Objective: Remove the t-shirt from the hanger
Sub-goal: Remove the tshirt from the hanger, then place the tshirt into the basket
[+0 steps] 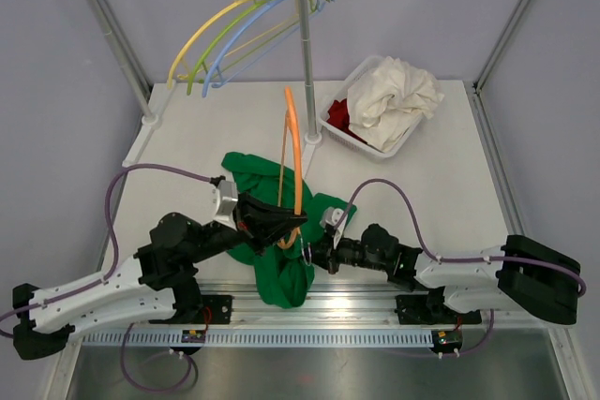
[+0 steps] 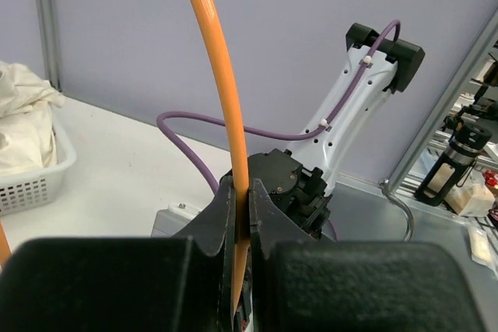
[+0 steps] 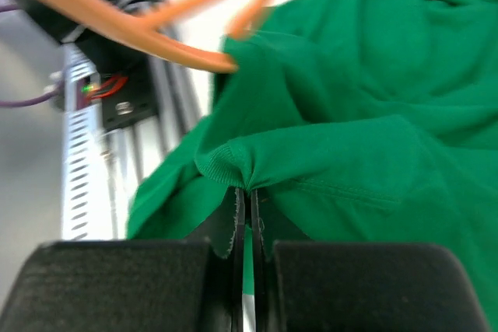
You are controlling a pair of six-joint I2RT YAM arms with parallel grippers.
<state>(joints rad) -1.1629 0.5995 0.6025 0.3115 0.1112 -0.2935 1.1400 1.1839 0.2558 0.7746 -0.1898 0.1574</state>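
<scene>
Bench [image 1: 216,128]: white. The work sits at its near middle, between the two arms.

T-shirt [image 1: 258,175]: green, heaped on the bench, with one fold spilling over the front rail. Likely light, limp and stretchy, so it should drag and bunch rather than slide. The ribbed band is the firmest place to take hold.

Hanger [image 1: 294,147]: orange, rising upright out of the cloth. Thin, stiff and smooth, so probably slippery in a pinch and apt to pivot.

Left fingers [image 2: 263,227]: clenched on the hanger's thin bar.

Right fingers [image 3: 311,285]: clenched on a fold of the ribbed band.

Views:
- The top view alone gives the layout and the spilled fold, but shows both grips less clearly.
- The left wrist view shows the bar pinched and no green cloth.
- The right wrist view shows the pinch on cloth, with blurred hanger arms above it.
- Cannot tell from any view whether the lower bar sits inside the shirt.
</scene>
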